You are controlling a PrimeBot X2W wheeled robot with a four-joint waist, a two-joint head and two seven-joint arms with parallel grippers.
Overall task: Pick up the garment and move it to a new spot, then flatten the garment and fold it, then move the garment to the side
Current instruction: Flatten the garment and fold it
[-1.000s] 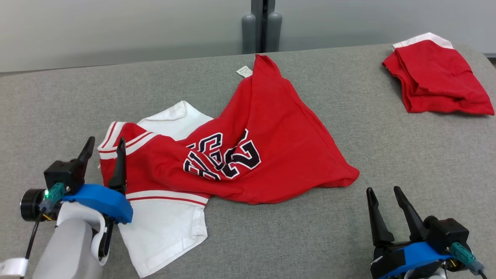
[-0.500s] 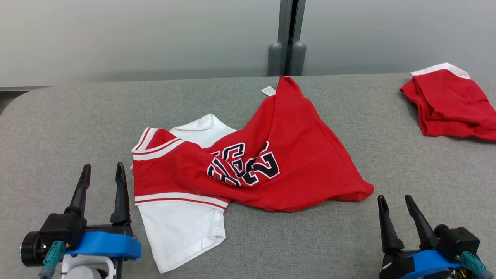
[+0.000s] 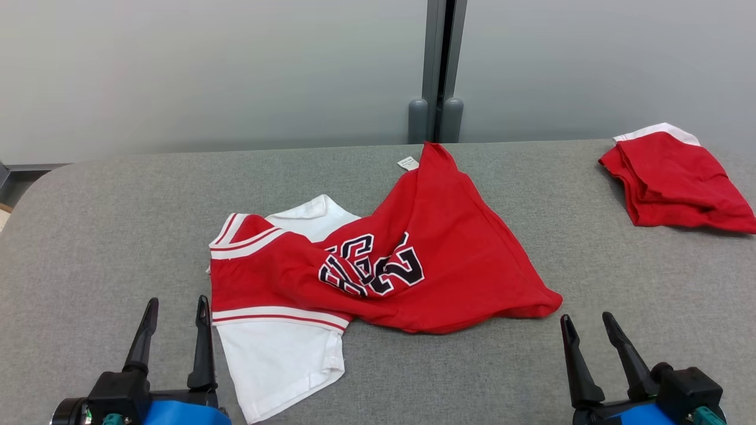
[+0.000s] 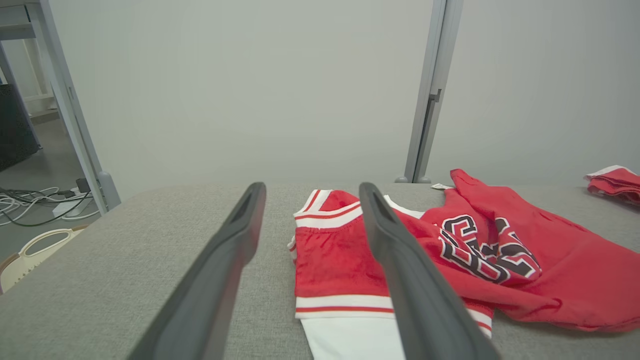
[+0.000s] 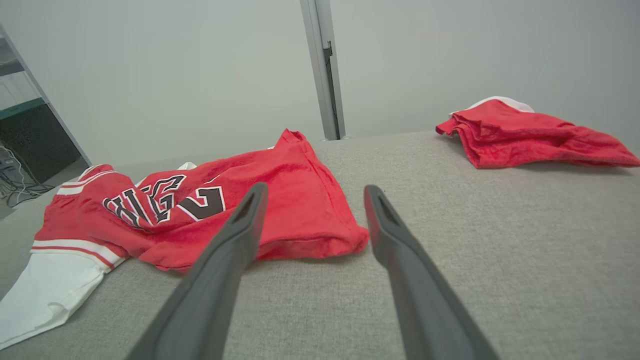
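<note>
Off the left end of the bench, the left wrist view shows a pale basket on the floor. The frame edge cuts it off, and its contents cannot be made out. Loose cables lie behind it.

The left pincer stands at the near left of the bench with its fingers apart and nothing between them. Its body is cut off by the lower edge of the head view. It is near the garment but does not touch it.

The garment, a red jersey with white sleeves, lies crumpled at the middle of the bench, between the two pincers and slightly beyond them. One white sleeve spreads flat at the near left. The other is largely covered by red cloth. The black-and-white lettering is creased by a fold and cannot be read in full. A small white label shows at the far tip.

The right pincer stands at the near right, fingers apart and empty, clear of the garment's near right corner. Its body is also cut off.

A second red cloth, folded, with a white edge, rests at the far right of the bench, well apart from the garment. The right frame edge clips it.
</note>
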